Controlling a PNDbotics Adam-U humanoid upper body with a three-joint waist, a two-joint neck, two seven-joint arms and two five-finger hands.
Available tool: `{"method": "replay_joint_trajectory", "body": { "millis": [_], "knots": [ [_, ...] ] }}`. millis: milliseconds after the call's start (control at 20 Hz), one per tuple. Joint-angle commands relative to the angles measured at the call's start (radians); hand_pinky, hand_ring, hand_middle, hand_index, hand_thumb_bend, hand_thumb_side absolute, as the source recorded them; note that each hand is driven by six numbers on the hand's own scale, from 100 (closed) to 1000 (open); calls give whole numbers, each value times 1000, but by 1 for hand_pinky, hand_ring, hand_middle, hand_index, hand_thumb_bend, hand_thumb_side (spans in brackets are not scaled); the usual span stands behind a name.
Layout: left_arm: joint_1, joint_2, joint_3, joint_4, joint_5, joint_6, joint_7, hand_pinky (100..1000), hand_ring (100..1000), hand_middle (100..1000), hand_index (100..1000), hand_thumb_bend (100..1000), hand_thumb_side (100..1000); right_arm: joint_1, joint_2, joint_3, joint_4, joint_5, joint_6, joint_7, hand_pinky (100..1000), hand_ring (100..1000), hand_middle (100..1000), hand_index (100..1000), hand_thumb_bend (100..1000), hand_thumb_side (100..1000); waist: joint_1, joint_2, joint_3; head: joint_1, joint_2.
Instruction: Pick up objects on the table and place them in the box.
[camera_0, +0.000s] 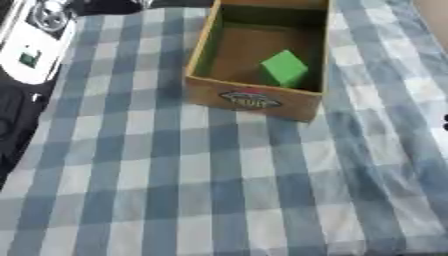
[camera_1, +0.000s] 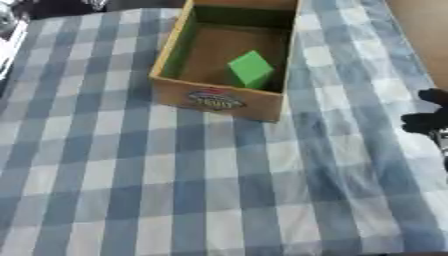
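Black fingers of the right hand (camera_1: 429, 120) are seen at the right edge of the right eye view, cut off by the frame; whether they are open or curled cannot be told, and nothing is seen held in them. They lie above the blue-and-white checked cloth (camera_0: 219, 200) that covers the table, well apart from the box. The left hand is not seen in either view. A green block (camera_0: 283, 68) is found inside the cardboard box (camera_0: 249, 97), tilted and resting near the front right corner of its floor. A printed label is carried on the box's front wall. White equipment (camera_0: 31, 50) is seen beyond the cloth at the upper left.
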Motion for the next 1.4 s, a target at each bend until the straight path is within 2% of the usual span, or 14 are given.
{"method": "replay_joint_trajectory", "body": {
  "millis": [50, 200, 550, 1400],
  "knots": [
    [26, 36, 40, -79, 72, 31, -6, 797, 709, 656, 891, 143, 274, -6, -15, -9, -15, 7, 0, -7, 685, 684, 815, 848, 100, 670, -8, -15, 3, -1, -20],
    [69, 30, 53, -125, 115, 48, -17, 797, 707, 652, 892, 100, 317, -5, -16, -9, -16, 7, -1, -9, 685, 684, 815, 848, 100, 669, -13, -16, 9, 1, -26],
    [131, 13, 69, -153, 155, 57, -52, 798, 708, 653, 895, 100, 405, -2, -19, -7, -16, 5, -1, -8, 685, 684, 815, 848, 100, 667, -25, -20, 22, 7, -32],
    [193, -25, 75, -159, 185, 61, -71, 792, 695, 636, 897, 100, 529, 0, -14, -6, -16, 5, -1, -8, 684, 685, 816, 848, 100, 668, -31, -17, 26, 5, -32]
  ]
}}
